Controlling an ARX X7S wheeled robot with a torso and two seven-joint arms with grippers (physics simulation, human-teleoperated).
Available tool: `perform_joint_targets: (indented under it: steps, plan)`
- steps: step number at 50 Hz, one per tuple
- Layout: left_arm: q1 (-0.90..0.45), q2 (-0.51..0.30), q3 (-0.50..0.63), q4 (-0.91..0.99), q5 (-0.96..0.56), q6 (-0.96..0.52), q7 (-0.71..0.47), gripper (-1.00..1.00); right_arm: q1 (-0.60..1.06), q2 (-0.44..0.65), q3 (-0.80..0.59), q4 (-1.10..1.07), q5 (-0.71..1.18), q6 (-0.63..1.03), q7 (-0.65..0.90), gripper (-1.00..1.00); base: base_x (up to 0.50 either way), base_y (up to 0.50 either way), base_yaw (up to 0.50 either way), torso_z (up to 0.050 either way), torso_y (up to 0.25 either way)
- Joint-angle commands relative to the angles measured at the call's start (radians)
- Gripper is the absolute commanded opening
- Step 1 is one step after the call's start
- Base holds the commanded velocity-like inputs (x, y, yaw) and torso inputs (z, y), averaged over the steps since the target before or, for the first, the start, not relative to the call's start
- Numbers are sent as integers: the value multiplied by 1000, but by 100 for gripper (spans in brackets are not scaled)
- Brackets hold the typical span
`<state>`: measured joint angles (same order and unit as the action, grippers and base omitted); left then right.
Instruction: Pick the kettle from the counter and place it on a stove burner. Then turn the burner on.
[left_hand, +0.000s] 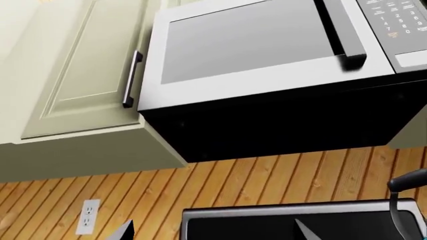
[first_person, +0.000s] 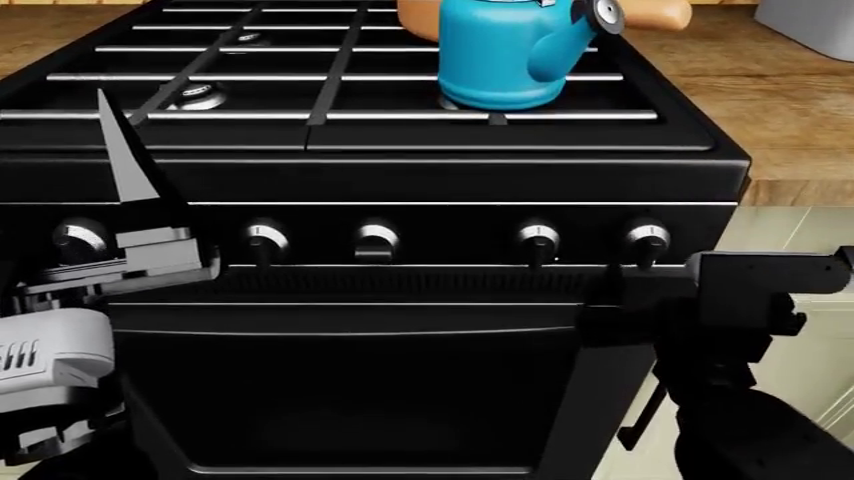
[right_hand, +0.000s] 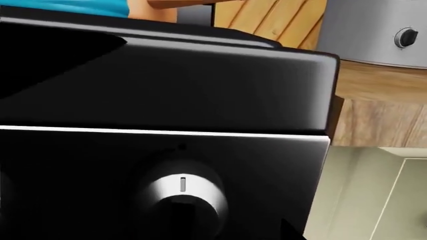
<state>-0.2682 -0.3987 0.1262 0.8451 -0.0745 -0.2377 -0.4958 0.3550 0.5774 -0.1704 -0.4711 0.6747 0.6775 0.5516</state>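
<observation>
The teal kettle stands upright on the grate over the front right stove burner, which it hides; a strip of the kettle shows in the right wrist view. Another stove burner lies bare at the front left. My right gripper is low at the range's front, just under the rightmost knob. That knob fills the space ahead of the jaws, its mark pointing up; one dark fingertip shows beside it. My left gripper is open and holds nothing, pointing up at the front left.
An orange saucepan sits behind the kettle. The wood counter runs right of the range with a grey appliance on it. A microwave and cream cabinet hang above. Several more knobs line the front panel.
</observation>
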Motion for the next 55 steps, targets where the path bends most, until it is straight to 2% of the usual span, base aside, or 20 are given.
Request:
perform_joint_targets:
  steps: [1, 20, 21, 42, 55]
  plan:
    - [0, -1, -9, 3, -24, -6, 0, 100, 75, -13, -21, 93, -30, 16, -8, 100, 0, 0, 0, 0, 0]
    - [-2, -5, -15, 6, -39, -7, -4, 100, 135, -26, -47, 165, -42, 26, -27, 100, 13, 0, 7, 0, -3]
    - [-2, -5, -16, 6, -41, -7, -4, 100, 140, -26, -48, 169, -44, 29, -25, -100, 18, 3, 11, 0, 0]
    - [-6, -8, -16, 6, -54, -11, -7, 100, 150, 20, -44, 118, -50, 75, 5, -100, 17, 2, 11, 0, -5]
    - [-2, -13, -17, 13, -60, -12, -9, 100, 264, 129, -190, -65, -110, 267, 25, -100, 14, 0, 9, 0, -3]
